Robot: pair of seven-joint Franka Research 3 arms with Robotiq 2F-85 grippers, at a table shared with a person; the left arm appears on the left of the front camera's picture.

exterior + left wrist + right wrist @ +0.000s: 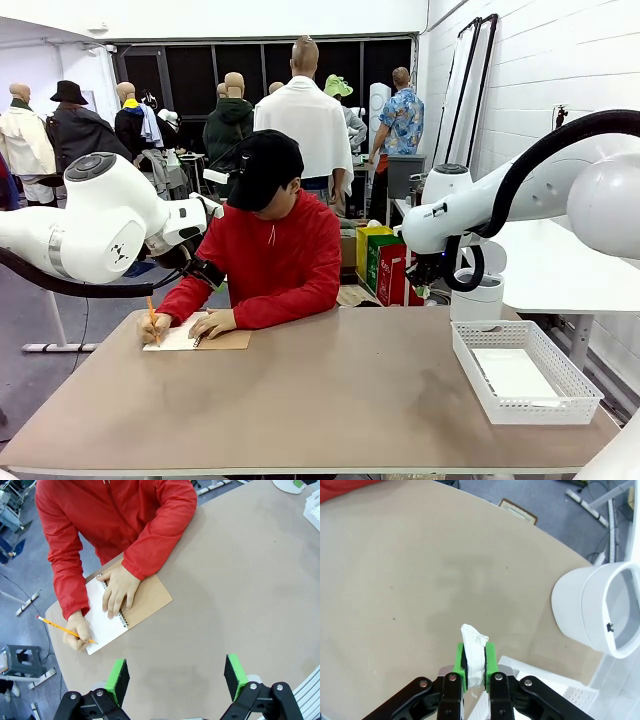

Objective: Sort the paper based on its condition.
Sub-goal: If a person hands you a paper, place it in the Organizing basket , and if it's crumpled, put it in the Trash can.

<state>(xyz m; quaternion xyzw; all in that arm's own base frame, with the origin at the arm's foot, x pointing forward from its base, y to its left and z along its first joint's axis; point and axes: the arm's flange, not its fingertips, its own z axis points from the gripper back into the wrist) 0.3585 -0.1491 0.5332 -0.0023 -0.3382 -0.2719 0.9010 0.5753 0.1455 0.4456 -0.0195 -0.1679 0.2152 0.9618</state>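
In the right wrist view my right gripper [475, 654] is shut on a crumpled wad of white paper [473, 636], held above the bare tan table [420, 580]. A flat white sheet of paper [515, 375] lies in the white basket [470, 365] at the table's right. My left gripper [176, 677] hangs open with nothing between its green pads [118, 679], above the table near the person. The person in a red top writes with a pencil [62, 629] on a spiral notebook [150, 600] at the far left edge.
A round white bin [590, 615] stands on the table's right side, beyond the basket [540, 672]; the front view shows this bin [478, 298] at the table's far right corner. The middle of the table [330, 380] is bare.
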